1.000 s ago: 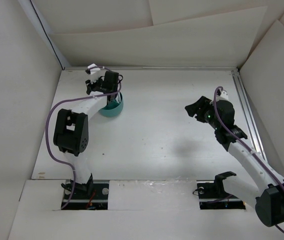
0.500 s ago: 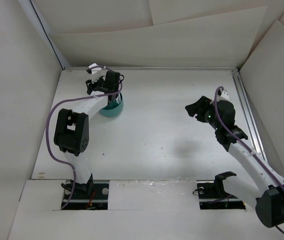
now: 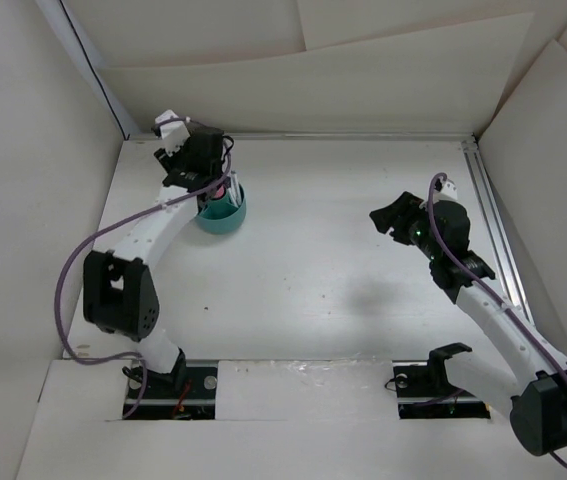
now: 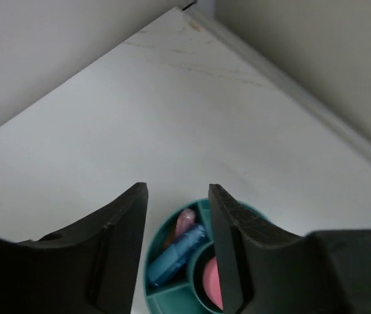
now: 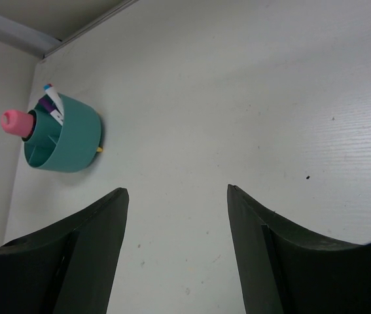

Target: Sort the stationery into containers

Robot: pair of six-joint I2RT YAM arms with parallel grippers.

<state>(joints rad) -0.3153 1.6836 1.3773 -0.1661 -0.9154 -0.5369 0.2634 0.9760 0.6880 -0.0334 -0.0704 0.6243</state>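
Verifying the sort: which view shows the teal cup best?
Right wrist: the whole teal cup unobstructed, pink piece sticking up. Left wrist looks inside but crops it. Top external: small, partly under the left gripper.

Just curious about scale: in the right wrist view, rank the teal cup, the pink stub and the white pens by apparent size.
1. teal cup, clearly largest.
2-3. pink stub, then white pens: only their tops show above the cup, but the stub looks clearly larger.
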